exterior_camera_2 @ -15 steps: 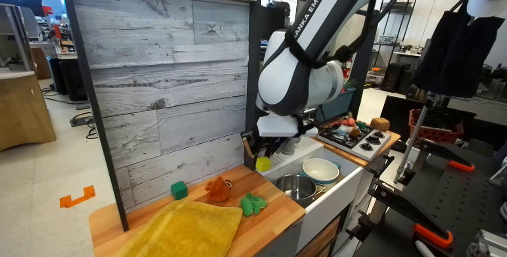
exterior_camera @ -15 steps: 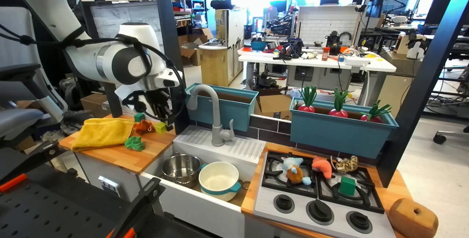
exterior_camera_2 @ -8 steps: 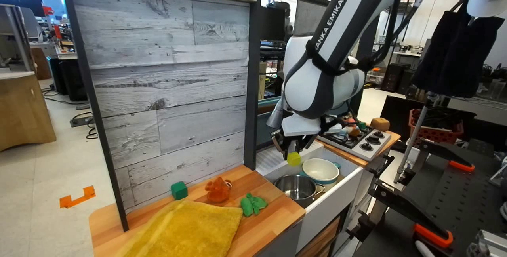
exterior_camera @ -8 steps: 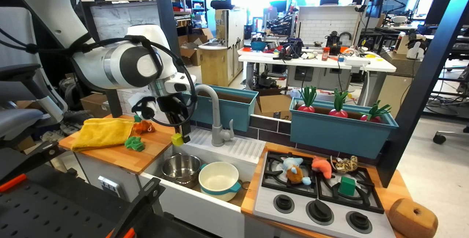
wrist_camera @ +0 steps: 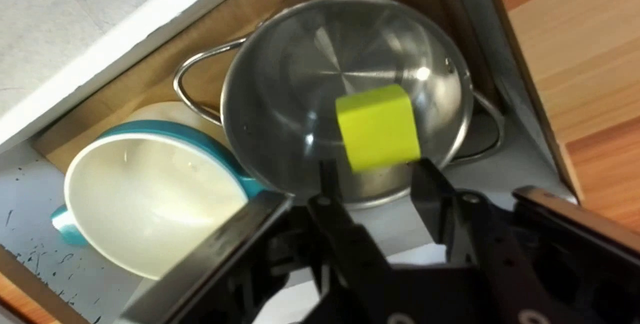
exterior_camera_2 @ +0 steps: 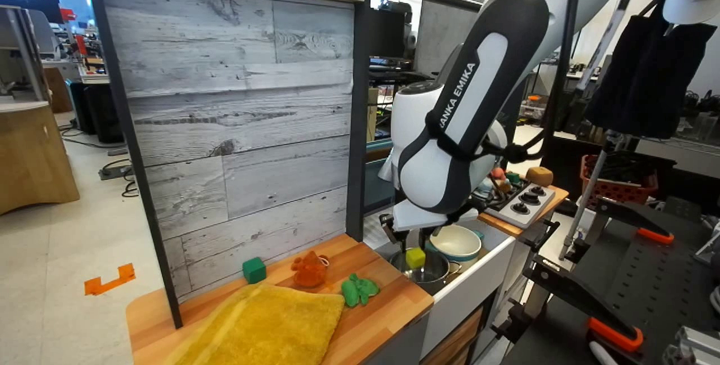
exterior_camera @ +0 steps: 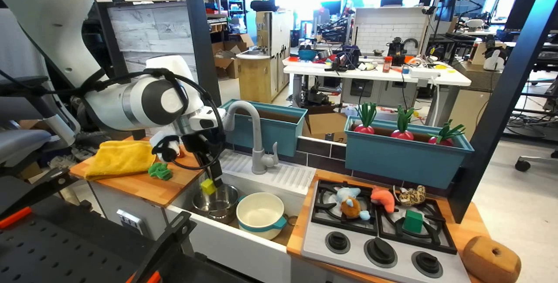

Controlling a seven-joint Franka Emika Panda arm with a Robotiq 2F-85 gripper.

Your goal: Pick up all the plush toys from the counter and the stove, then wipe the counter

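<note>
My gripper [exterior_camera_2: 412, 244] is over the steel pot in the sink. In the wrist view its fingers [wrist_camera: 376, 166] stand apart, with a gap between the left finger and a yellow-green cube [wrist_camera: 378, 127] at the tips. The cube is above the pot's floor. A green plush toy [exterior_camera_2: 359, 290] and an orange one [exterior_camera_2: 309, 269] lie on the wooden counter [exterior_camera_2: 388, 297]. In an exterior view, a blue-and-brown toy [exterior_camera: 348, 202], a red toy [exterior_camera: 383, 199] and a spotted toy [exterior_camera: 410, 196] lie on the stove [exterior_camera: 377, 226].
Steel pot [wrist_camera: 300, 94] and cream pot [wrist_camera: 155, 204] stand in the sink. The faucet [exterior_camera: 258, 143] rises behind. A yellow cloth [exterior_camera_2: 270, 325] and green cube [exterior_camera_2: 254, 270] lie on the counter. Another green cube [exterior_camera: 413, 221] is on the stove. A brown block [exterior_camera: 491, 259] sits beside it.
My gripper has moved from the counter's back edge over the sink, then down toward the steel pot. The yellow-green cube has moved with it. The toys have not moved.
</note>
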